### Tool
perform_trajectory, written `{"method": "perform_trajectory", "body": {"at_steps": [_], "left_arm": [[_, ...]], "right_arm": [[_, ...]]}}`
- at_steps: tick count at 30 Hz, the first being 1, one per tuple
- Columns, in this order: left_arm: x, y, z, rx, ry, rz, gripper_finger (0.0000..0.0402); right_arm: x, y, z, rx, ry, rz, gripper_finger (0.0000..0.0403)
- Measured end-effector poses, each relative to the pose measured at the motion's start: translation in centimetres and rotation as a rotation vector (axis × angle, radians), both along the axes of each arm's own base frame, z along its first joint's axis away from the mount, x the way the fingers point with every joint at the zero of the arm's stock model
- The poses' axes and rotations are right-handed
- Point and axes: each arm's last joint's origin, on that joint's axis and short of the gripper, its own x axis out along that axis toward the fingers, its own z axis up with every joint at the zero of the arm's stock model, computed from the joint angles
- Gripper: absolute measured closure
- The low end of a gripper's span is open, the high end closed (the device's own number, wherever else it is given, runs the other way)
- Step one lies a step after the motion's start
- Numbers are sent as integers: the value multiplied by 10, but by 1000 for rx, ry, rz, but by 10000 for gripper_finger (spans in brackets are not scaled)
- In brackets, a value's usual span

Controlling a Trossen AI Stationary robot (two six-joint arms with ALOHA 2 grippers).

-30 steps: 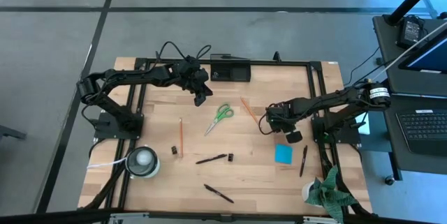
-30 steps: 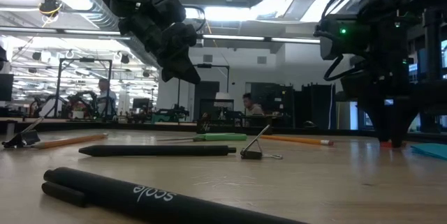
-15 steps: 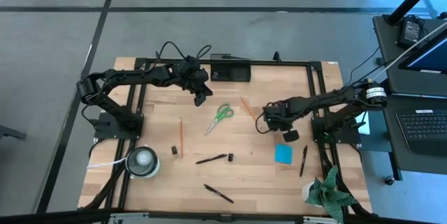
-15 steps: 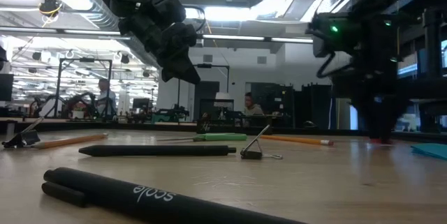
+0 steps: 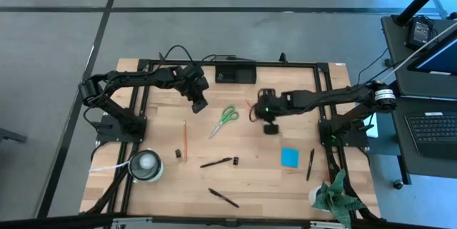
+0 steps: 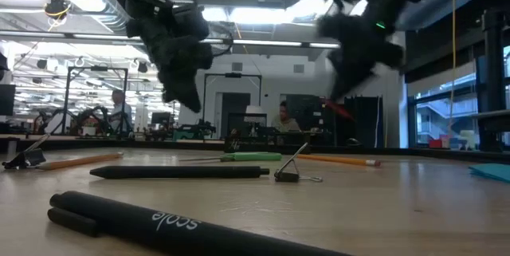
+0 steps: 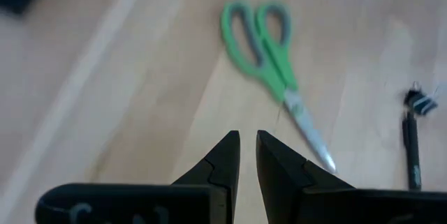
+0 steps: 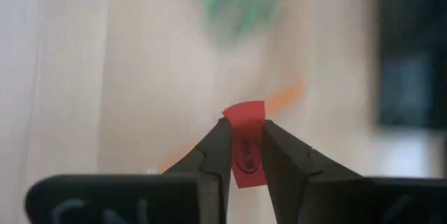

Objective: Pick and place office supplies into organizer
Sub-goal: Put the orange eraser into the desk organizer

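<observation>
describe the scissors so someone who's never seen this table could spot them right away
Start at the black organizer on the far edge of the wooden table, then come a little way toward the near side. The scissors lie flat there between the two grippers, handles toward the organizer. They are the only green-handled item; the pencils and pens around them are plain thin sticks.

The word "scale" is printed in pale lowercase letters along the barrel of the black pen [image 6: 183, 226] lying nearest the low camera, in front of the binder clip [image 6: 296, 168]. Faint markings can be made out on the small red piece [image 8: 247, 144], held in the right gripper, but they cannot be read. No other text is legible.
</observation>
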Motion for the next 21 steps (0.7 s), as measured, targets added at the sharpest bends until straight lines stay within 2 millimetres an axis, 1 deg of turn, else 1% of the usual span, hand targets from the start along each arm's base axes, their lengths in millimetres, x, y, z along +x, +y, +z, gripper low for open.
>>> {"method": "perform_trajectory", "body": {"at_steps": [2, 4, 6, 8, 10, 14, 17, 21], "left_arm": [[-4, -2, -2, -38, 46, 24, 358], [-6, -3, -4, -55, 82, 44, 358], [-8, -4, -5, -57, 119, 76, 358], [-10, -4, -6, -49, 151, 104, 358], [-11, -5, -6, -39, 175, 125, 358], [-11, -8, -7, -38, 197, 121, 358], [-9, -11, -7, -36, 197, 110, 358], [-7, -16, -7, -34, 197, 92, 358]], "right_arm": [[13, -10, 15, -18, -169, -28, 333], [21, -21, 26, -35, -308, -63, 333], [27, -35, 32, -56, -422, -102, 333], [31, -50, 34, -74, -493, -145, 333], [37, -63, 30, -76, -550, -193, 333], [51, -90, 8, -45, -530, -271, 333], [70, -107, -4, -33, -508, -285, 332], [98, -126, -10, -30, -480, -301, 332]]}}
